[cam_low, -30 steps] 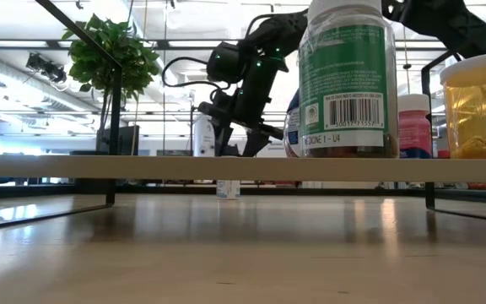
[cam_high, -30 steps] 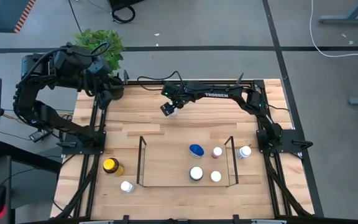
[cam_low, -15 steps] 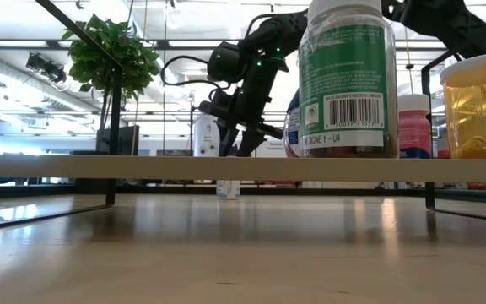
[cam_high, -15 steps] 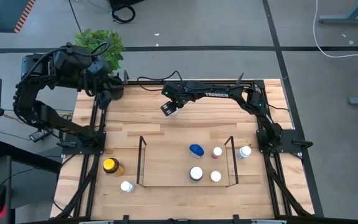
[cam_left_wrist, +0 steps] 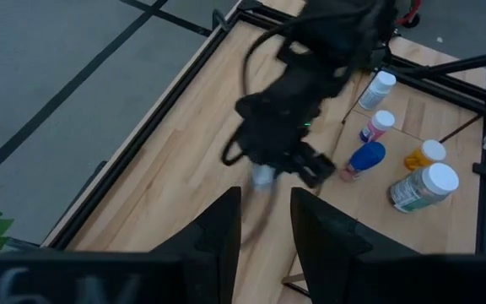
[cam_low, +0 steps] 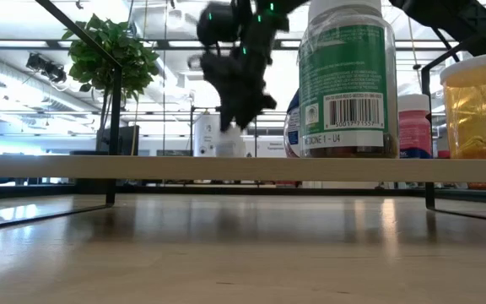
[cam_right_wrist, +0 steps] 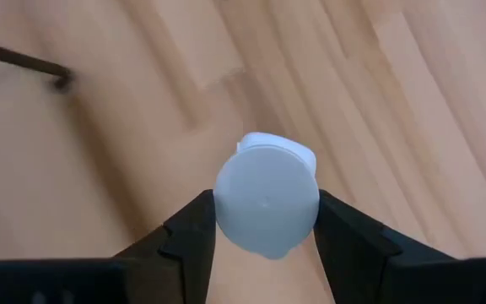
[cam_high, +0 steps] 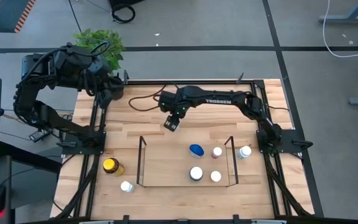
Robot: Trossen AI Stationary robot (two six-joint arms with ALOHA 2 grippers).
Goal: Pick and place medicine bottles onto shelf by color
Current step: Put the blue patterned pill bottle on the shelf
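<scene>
- Right gripper [cam_high: 172, 124] has its jaws clamped on a white-capped bottle [cam_right_wrist: 267, 205], lifted above the counter [cam_high: 166, 140] behind the shelf [cam_high: 187, 163].
- Left gripper [cam_high: 104, 94] waits by the plant [cam_high: 98, 43], jaws narrowly parted, empty.
- Four bottles shelved; three outside.

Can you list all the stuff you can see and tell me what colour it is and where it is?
Shelf: one, thin black wire, near the table's front.
Blue-capped bottle: one, inside the shelf.
Pink-capped bottle: one, inside the shelf, beside the blue one.
Big white-capped bottle: one, inside the shelf, at the front.
Small white-capped bottle: one, inside the shelf, beside the big one.
Yellow-lidded jar: one, amber, left of the shelf.
White bottles outside: one front-left, one right of the shelf.
Plant: one, green, back-left corner.
Table: one, light wood.
Left gripper: black, by the plant, waiting.
Right gripper: black, mid-table, holding a white bottle.
</scene>
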